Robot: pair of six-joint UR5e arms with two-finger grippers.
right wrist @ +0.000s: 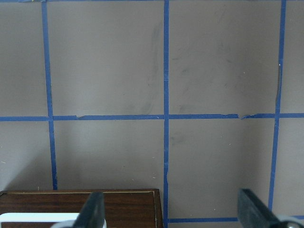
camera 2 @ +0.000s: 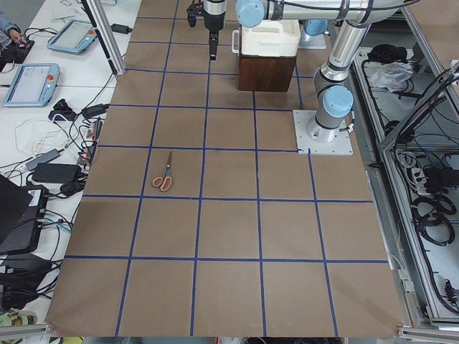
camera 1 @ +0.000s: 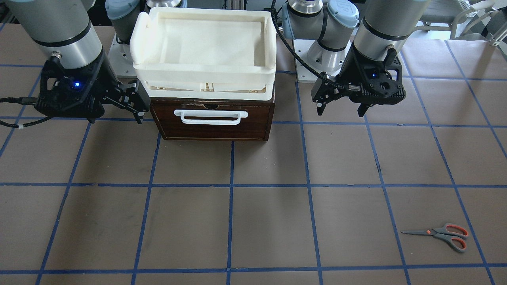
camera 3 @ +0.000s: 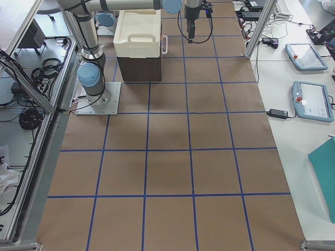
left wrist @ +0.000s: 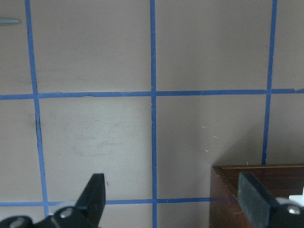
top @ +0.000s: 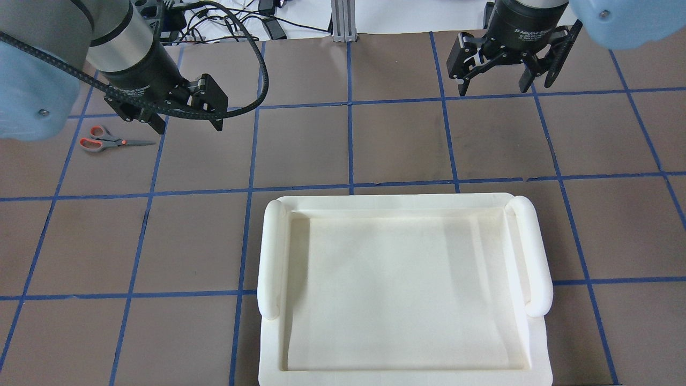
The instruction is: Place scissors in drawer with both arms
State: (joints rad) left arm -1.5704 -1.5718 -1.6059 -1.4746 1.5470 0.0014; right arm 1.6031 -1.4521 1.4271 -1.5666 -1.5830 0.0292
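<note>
The scissors (camera 1: 439, 235) lie flat on the table, far out on my left side; they also show in the overhead view (top: 107, 140) and the exterior left view (camera 2: 164, 172). One blade tip shows in the left wrist view (left wrist: 9, 21). The drawer (camera 1: 214, 118) is shut in its dark wooden box, its white handle (camera 1: 211, 116) facing away from me. My left gripper (camera 1: 340, 111) (top: 189, 127) hangs open and empty beside the box's left side. My right gripper (camera 1: 136, 105) (top: 496, 90) hangs open and empty at the box's right side.
A cream-white plastic tray (camera 1: 204, 43) sits on top of the box and hides it from overhead (top: 402, 203). The box corner (left wrist: 256, 190) shows near my left fingers. The box front and handle (right wrist: 38, 218) show under my right gripper. The brown table has blue grid tape.
</note>
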